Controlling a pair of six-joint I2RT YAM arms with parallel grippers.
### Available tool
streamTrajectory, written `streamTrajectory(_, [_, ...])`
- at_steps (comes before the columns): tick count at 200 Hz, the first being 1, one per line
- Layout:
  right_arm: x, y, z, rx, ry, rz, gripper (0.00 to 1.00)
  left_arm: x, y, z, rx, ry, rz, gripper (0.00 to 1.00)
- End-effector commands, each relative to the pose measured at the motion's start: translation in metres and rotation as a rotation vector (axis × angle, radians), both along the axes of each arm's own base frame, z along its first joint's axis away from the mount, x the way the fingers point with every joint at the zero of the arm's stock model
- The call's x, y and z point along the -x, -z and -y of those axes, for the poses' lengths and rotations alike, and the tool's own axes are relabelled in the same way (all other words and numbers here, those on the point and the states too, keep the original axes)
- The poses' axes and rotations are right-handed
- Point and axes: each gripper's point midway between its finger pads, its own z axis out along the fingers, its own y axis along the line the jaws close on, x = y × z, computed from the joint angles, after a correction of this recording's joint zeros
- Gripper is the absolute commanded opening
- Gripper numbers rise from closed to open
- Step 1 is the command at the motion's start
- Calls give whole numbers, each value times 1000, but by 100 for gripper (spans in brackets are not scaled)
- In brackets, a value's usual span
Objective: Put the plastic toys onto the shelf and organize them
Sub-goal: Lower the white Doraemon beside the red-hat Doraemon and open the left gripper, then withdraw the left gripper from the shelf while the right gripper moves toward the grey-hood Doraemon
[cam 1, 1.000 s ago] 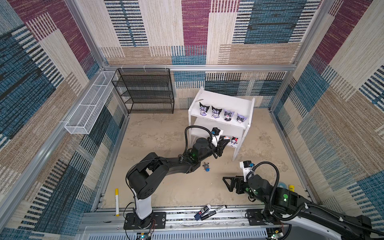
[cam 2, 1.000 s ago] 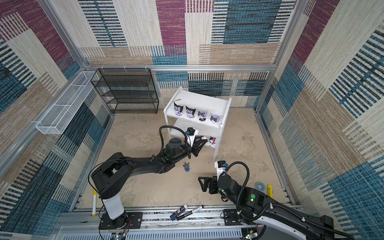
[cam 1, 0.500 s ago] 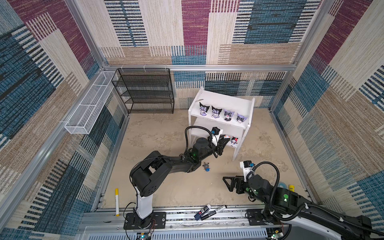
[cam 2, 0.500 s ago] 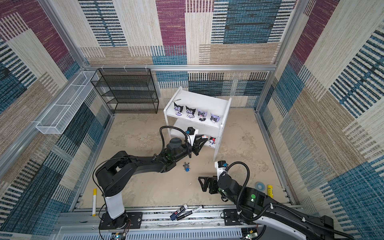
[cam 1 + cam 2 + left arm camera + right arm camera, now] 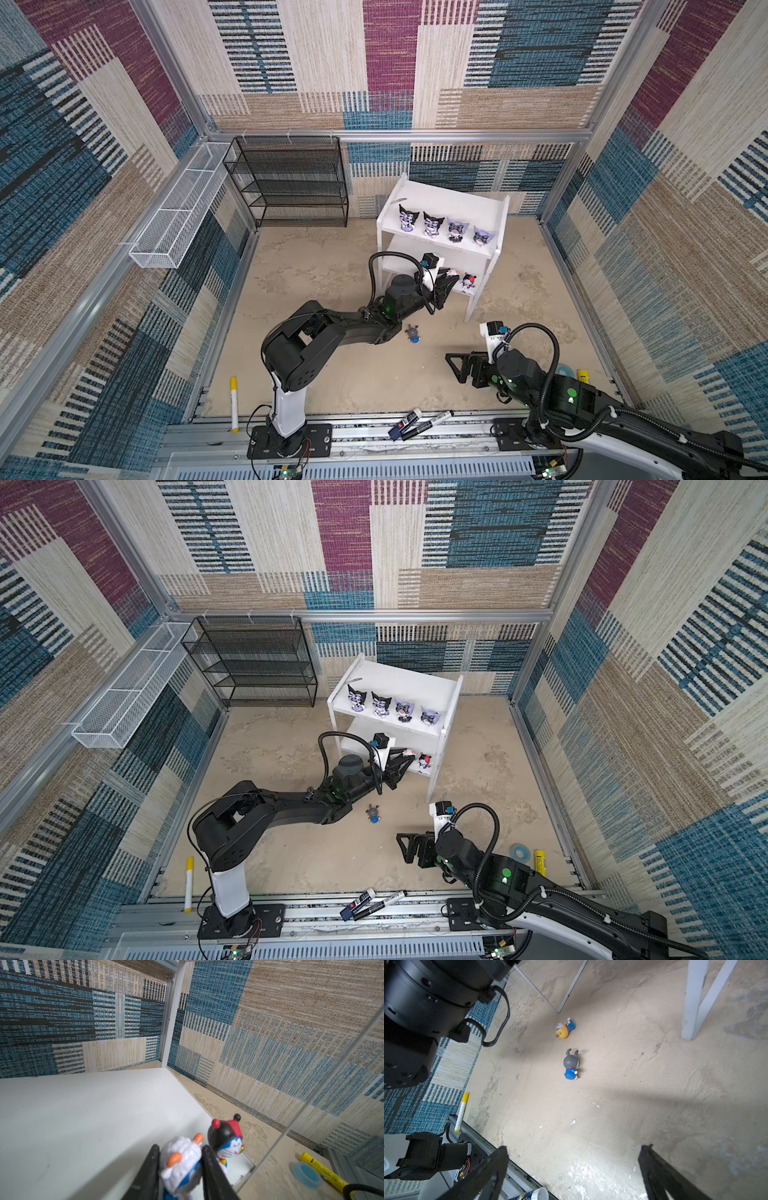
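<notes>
Two marker pens (image 5: 430,423) lie side by side on the rail at the bottom centre in both top views. Just above them, at the lower right of the frame, the right gripper (image 5: 453,368) hovers over the floor with its jaws spread wide and nothing between them.

At the frame's centre a grey-hatted figurine (image 5: 412,333) lies on its side on the floor. The right wrist view shows a yellow-hatted figurine (image 5: 563,1029) lying just beyond it, near a shelf leg.

Higher up, the left gripper (image 5: 446,279) reaches into the lower tier of the shelf (image 5: 449,199). In the left wrist view its fingers (image 5: 209,1167) stand narrow on either side of a white-hatted figurine (image 5: 180,1159) at the tier's front edge. Whether they press it or stand just off it I cannot tell. A red-and-black-hatted figurine (image 5: 225,1138) stands upright just beside it.

On the upper tier four hooded figurines (image 5: 433,224) stand in a row. Farthest back, at the upper left, is a black wire rack (image 5: 291,183).
</notes>
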Motion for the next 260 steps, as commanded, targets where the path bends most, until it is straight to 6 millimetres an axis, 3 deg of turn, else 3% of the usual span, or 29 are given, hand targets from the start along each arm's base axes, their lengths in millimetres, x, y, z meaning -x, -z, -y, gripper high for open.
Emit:
streamTrajectory(1, [0, -3, -2, -17, -1, 3, 100, 0, -12, -2, 40, -4, 14, 36])
streamTrajectory(79, [-1, -3, -2, -15, -1, 6, 100, 0, -18, -7, 37, -22, 26, 53])
streamTrajectory(94, [-1, -3, -2, -12, -2, 6, 100, 3, -21, -11, 35, -27, 33, 64])
streamTrajectory(122, [0, -2, -7, -2, -30, 14, 100, 14, -35, -27, 18, -36, 49, 85])
streamTrajectory(166, [-2, 4, -25, 10, -82, 12, 98, 44, -39, -62, -39, -44, 7, 96])
streamTrajectory(200, [-5, 19, -43, 38, -125, -8, 94, 74, -25, -97, -94, -49, -77, 99])
streamTrajectory(236, [-19, 31, -60, 75, -151, -17, 81, 105, 16, -137, -159, -76, -218, 99])
streamTrajectory(260, [-31, 35, -71, 68, -165, -14, 78, 121, 35, -162, -182, -111, -269, 99])
